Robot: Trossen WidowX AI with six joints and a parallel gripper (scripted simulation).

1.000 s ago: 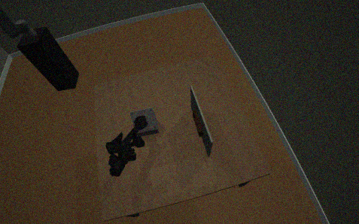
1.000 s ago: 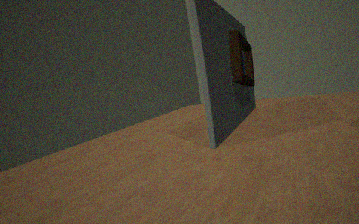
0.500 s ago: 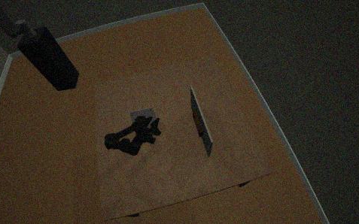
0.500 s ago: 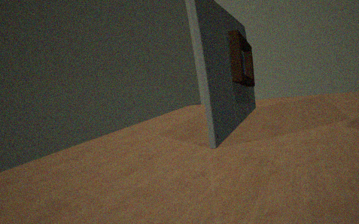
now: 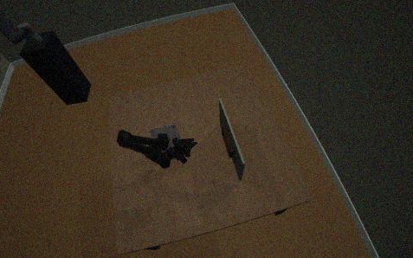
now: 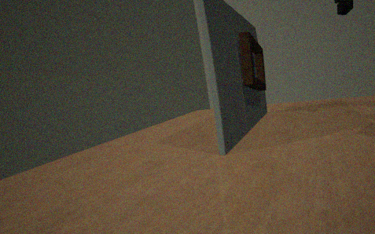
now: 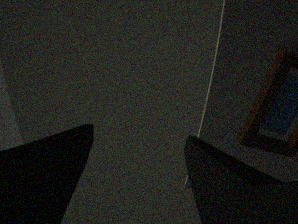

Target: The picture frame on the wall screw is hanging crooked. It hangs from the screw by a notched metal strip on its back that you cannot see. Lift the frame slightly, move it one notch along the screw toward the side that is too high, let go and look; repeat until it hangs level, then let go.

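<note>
The picture frame (image 5: 227,137) (image 6: 246,59) (image 7: 270,98) has brown wooden bars around a blue picture. It hangs on the upright grey panel (image 5: 240,170) (image 6: 231,122) (image 7: 240,45). Its tilt is hard to judge from these slanted, dark views. The screw and the notched strip are hidden. My gripper (image 5: 190,150) (image 7: 140,137) is partly open with nothing between its fingers. It stands clear of the panel, in front of its picture side. In the wrist view the frame is at the right edge, beyond the right finger.
The arm rises from a grey base plate (image 5: 157,130) on the table (image 5: 151,208). A large black box (image 5: 57,67) shows at the upper left of the top view. The panel's light edge (image 6: 211,78) faces the exterior view. The picture is dark and grainy.
</note>
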